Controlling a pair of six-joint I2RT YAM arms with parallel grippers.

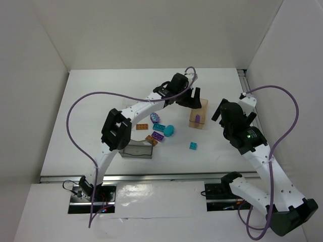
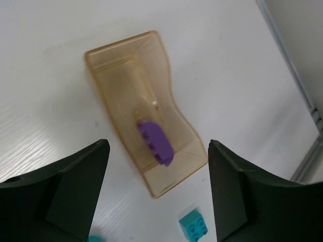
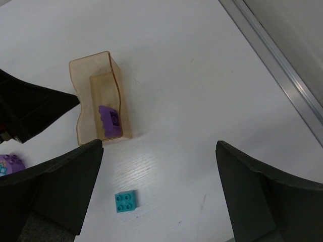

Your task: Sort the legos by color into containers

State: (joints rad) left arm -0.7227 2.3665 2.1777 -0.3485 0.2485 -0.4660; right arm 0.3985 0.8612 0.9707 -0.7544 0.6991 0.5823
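Note:
A purple lego (image 2: 155,142) lies inside the tan translucent container (image 2: 112,103), directly below my left gripper (image 2: 157,147), whose jaws stand wide open and hold nothing. From above, that left gripper (image 1: 191,98) hovers at the tan container (image 1: 203,108). My right gripper (image 1: 229,118) is open and empty to the container's right. A teal lego (image 3: 126,201) lies on the table below and between the fingers of the right gripper (image 3: 159,147). The other loose legos (image 1: 160,128), purple, orange and teal, sit clustered mid-table.
A smoky grey container (image 1: 137,149) stands under the left arm's elbow near the front. A metal rail (image 1: 244,80) runs along the table's right edge. White walls enclose the table.

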